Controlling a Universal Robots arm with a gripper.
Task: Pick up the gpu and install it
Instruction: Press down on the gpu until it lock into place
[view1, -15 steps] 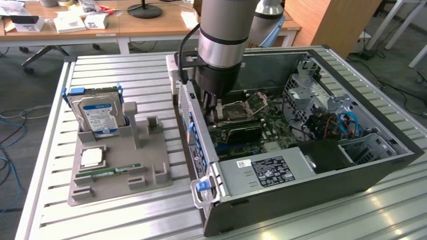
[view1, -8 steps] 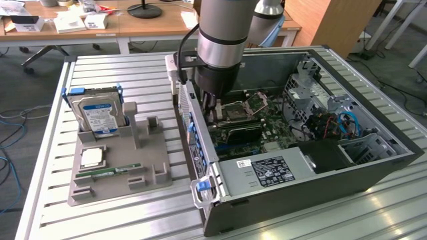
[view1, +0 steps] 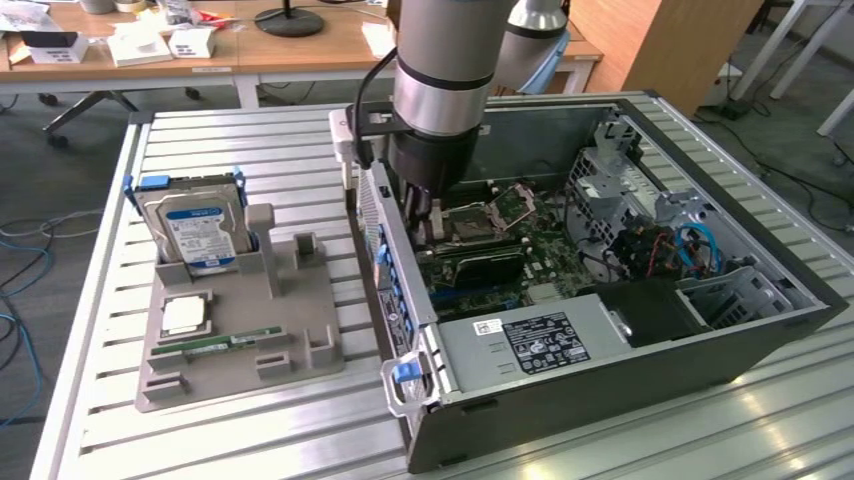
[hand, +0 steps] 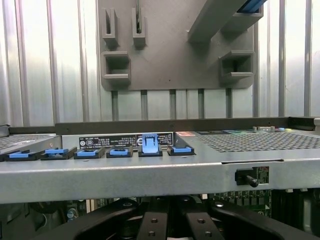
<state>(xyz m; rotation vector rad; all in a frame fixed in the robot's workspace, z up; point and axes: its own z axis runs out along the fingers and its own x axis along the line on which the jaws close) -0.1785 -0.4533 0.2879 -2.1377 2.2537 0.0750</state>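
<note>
Gripper (view1: 430, 222): jaws closed, lowered inside the case (view1: 747, 330).
GPU (view1: 489, 268): on the motherboard, just beside the jaws.
Holder (view1: 240, 340): well apart from the jaws.

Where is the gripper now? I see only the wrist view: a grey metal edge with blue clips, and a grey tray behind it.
Observer: The gripper is down inside the open computer case, over the motherboard, close to the wall nearest the tray.
Operator: What does the tray hold?
Observer: A hard drive stands upright; a processor chip and a green memory stick lie flat.
Operator: What is nearest to the gripper?
Observer: A dark flat piece on the motherboard; I cannot tell what it is.
</note>
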